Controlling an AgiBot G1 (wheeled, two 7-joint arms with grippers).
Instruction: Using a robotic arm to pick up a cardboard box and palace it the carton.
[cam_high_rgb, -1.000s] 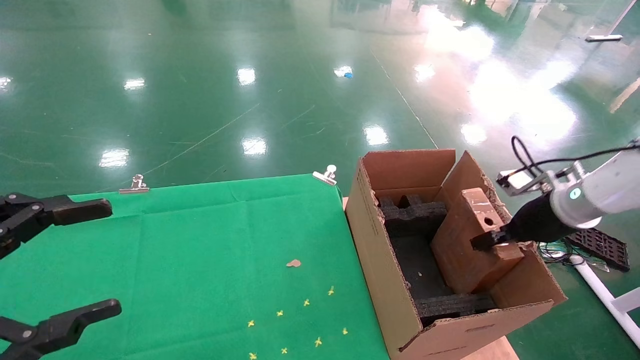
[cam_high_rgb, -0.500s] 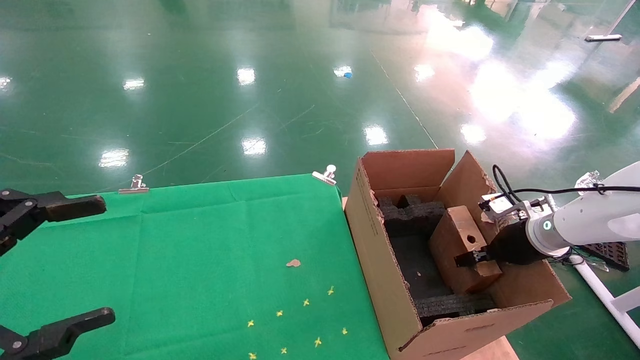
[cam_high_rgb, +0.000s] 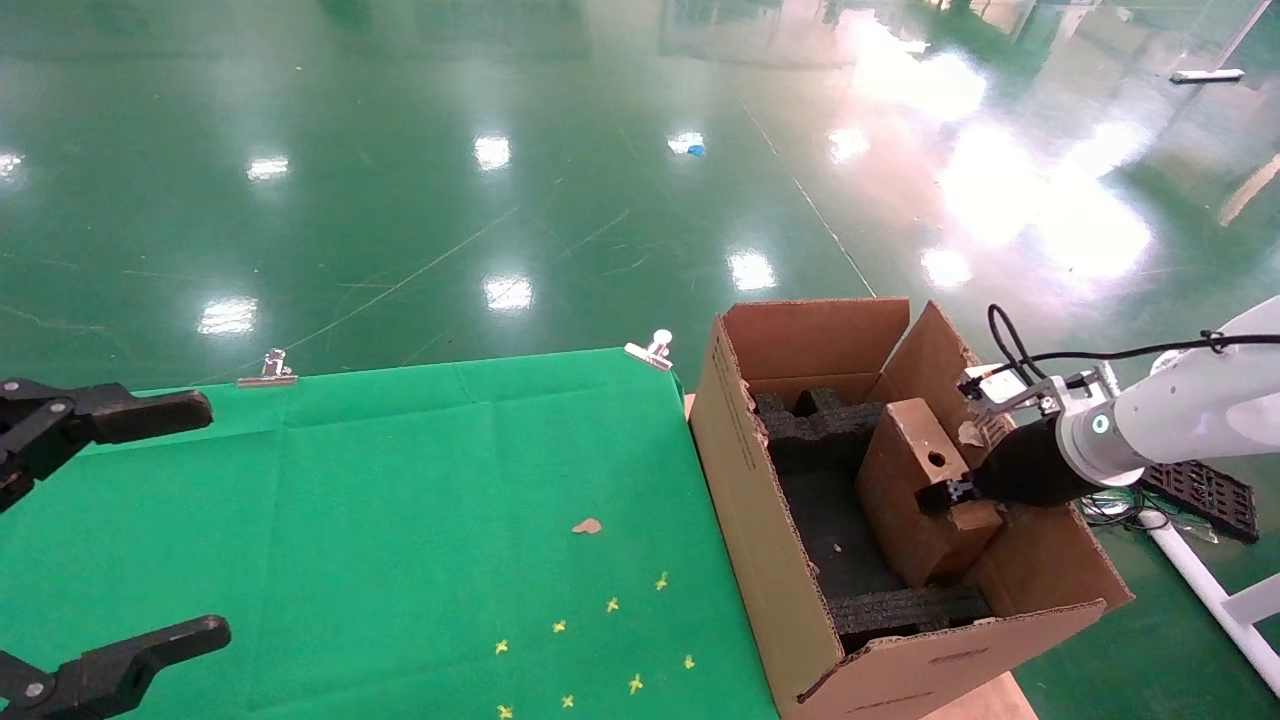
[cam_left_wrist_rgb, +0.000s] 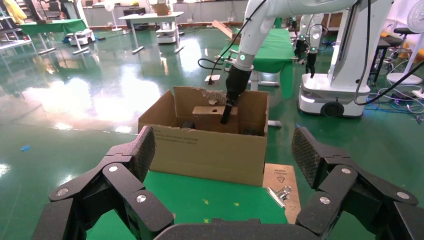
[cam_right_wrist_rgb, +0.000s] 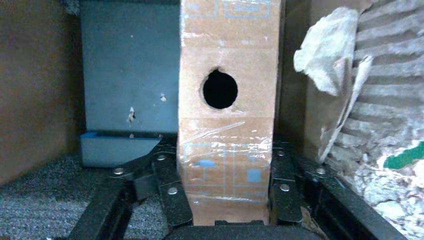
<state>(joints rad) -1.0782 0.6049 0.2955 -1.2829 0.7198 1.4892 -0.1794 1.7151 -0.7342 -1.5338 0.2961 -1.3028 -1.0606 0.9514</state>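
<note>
Now, right gripper (cam_high_rgb: 950, 493): clamped on the cardboard box (cam_high_rgb: 915, 490), inside the carton (cam_high_rgb: 800, 590).
Box: tilted, beside the torn flap (cam_right_wrist_rgb: 345, 65).
Left gripper (cam_left_wrist_rgb: 225, 165): spread apart over the green cloth (cam_high_rgb: 400, 520).

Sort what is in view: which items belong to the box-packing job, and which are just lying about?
Job: small narrow brown cardboard box with round hole, clamped in right hand; large brown corrugated carton; black foam blocks.

Lying about: green cloth; silver clips; cardboard scrap; idle open left hand.
</note>
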